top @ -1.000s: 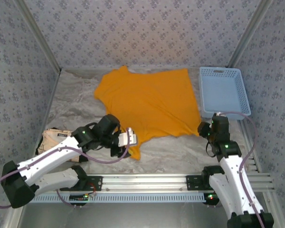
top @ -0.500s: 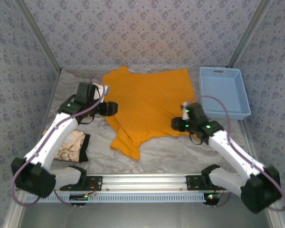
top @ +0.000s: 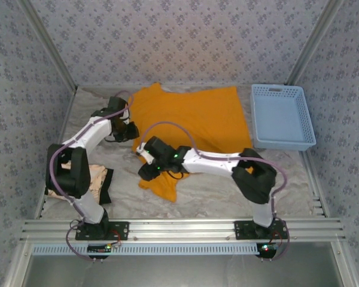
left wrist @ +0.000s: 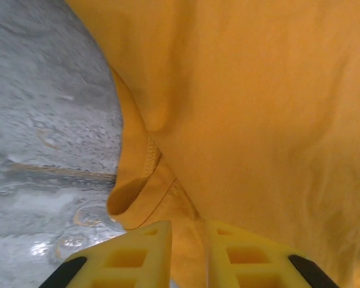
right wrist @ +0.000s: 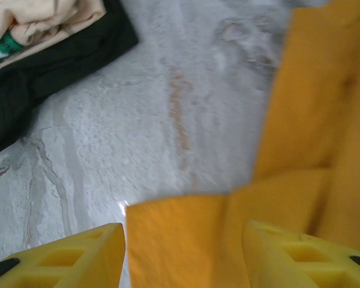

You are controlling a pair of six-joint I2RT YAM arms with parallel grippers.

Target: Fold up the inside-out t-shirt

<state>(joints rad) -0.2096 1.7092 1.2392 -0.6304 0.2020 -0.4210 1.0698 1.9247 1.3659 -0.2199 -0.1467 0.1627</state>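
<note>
The inside-out t-shirt (top: 191,119) is plain orange-yellow and lies spread across the middle of the table, with a folded point toward the front left. My left gripper (top: 130,129) is at its left sleeve edge. In the left wrist view it (left wrist: 189,231) is slightly open and still closing, above the t-shirt (left wrist: 258,108) near the sleeve hem, with nothing pinched. My right gripper (top: 145,169) reaches across to the shirt's front-left corner. In the right wrist view it (right wrist: 183,234) is open, its fingers wide apart over a flat corner of the t-shirt (right wrist: 180,240).
A light blue basket (top: 282,116) stands at the back right. A beige cloth with a black edge (top: 96,179) lies at the front left, and is seen close by in the right wrist view (right wrist: 42,36). Patterned walls enclose the table on three sides.
The left gripper moved to the shirt's left sleeve edge, its jaws narrowing but not yet gripping it. The right arm swept left across the shirt to its front-left corner and its jaws opened wider.
</note>
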